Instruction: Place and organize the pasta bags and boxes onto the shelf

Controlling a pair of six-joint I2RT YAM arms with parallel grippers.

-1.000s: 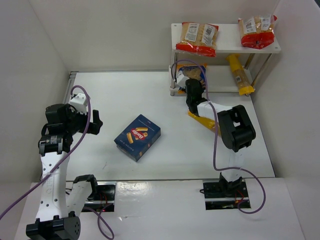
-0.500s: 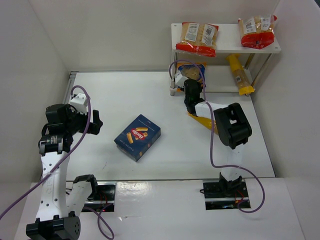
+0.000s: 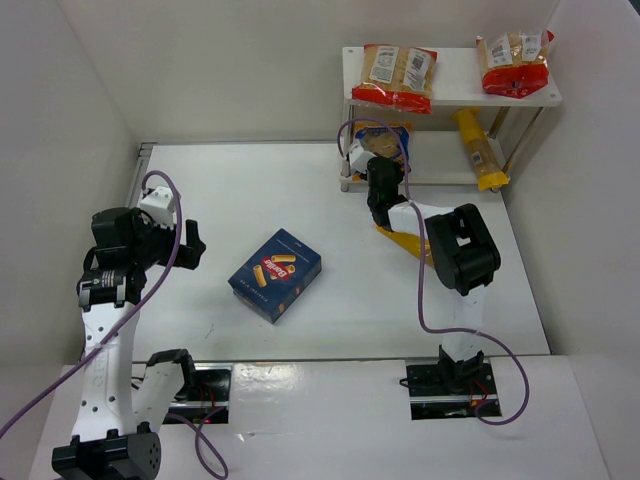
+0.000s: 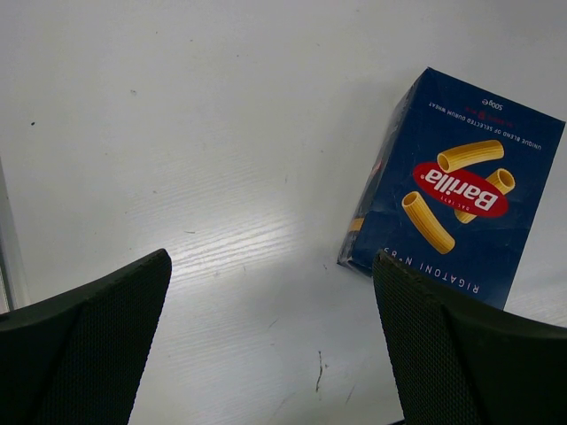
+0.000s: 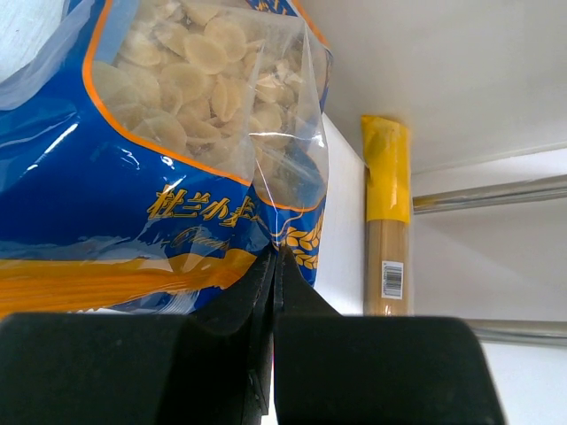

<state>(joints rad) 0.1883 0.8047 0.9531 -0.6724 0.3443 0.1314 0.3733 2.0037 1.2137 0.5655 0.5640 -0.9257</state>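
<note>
The dark-blue pasta box (image 3: 275,274) lies flat mid-table; the left wrist view shows it (image 4: 461,199) just beyond the right finger. My left gripper (image 3: 190,245) (image 4: 270,266) hangs open over bare table to the box's left. My right gripper (image 3: 379,165) (image 5: 279,257) is shut on the lower edge of the blue-trimmed bag (image 3: 392,138) (image 5: 177,159), at the left end of the shelf's (image 3: 455,75) lower tier. Two red-trimmed bags (image 3: 398,75) (image 3: 515,60) lie on the top board. A long orange-yellow bag (image 3: 478,150) (image 5: 386,230) rests on the lower board.
Another yellow packet (image 3: 405,243) lies on the table under my right forearm. White walls close in the table on the left, back and right. The shelf's thin legs (image 3: 345,150) stand close to my right wrist.
My right arm has shifted slightly left and toward the shelf, still holding the blue-trimmed bag. The left arm and the box have not moved.
</note>
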